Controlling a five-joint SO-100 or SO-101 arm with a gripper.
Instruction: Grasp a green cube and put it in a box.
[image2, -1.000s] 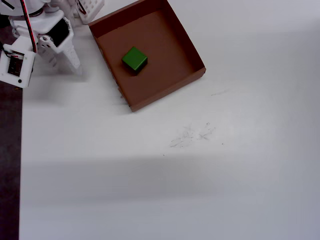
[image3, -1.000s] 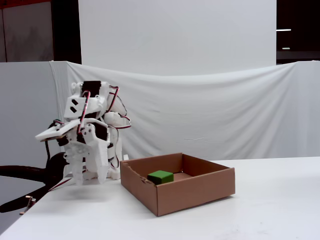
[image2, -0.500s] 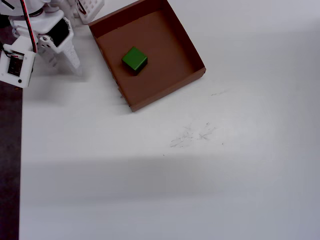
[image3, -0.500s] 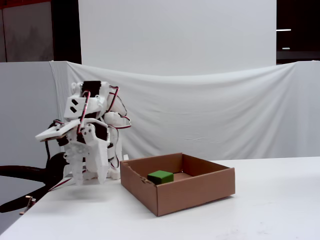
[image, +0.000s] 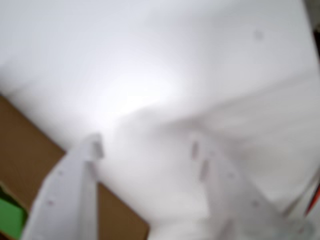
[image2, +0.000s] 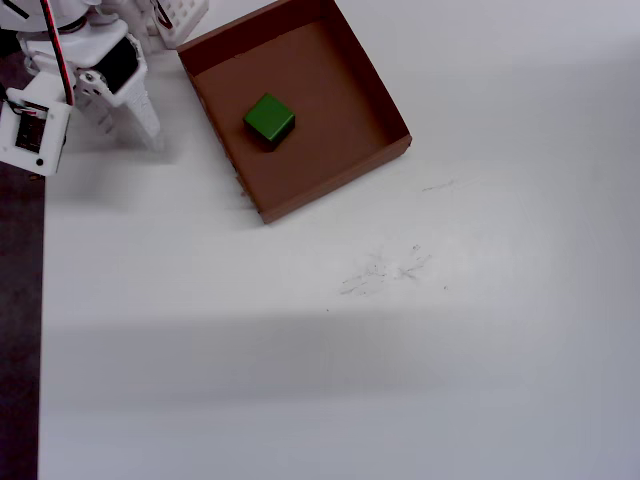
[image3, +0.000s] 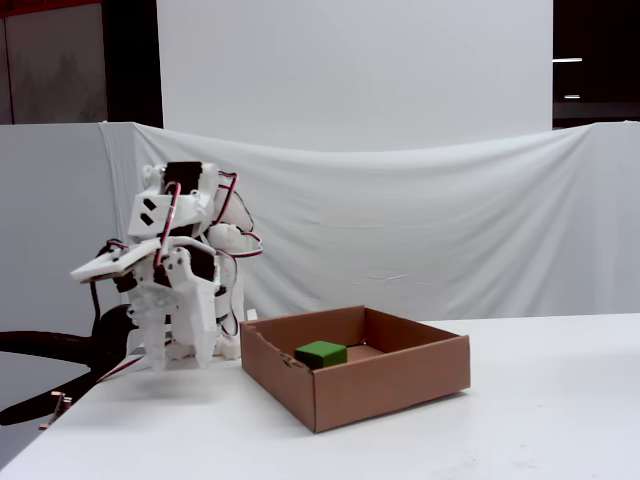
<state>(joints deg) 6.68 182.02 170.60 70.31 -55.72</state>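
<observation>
The green cube (image2: 269, 118) sits on the box (image2: 372, 84) floor, left of centre in the overhead view — small, rigid, probably light. Grip two opposite flat faces. The gripper (image: 145, 150) is empty, fingers apart, over bare table beside the box.

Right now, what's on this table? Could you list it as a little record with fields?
green cube: lying on the box floor, touching no wall
box: brown cardboard tray, open top
gripper: open, empty, beside the box, off to its left in the overhead view
table: white, faint scuff marks near the middle
task state: cube already in the box
</observation>
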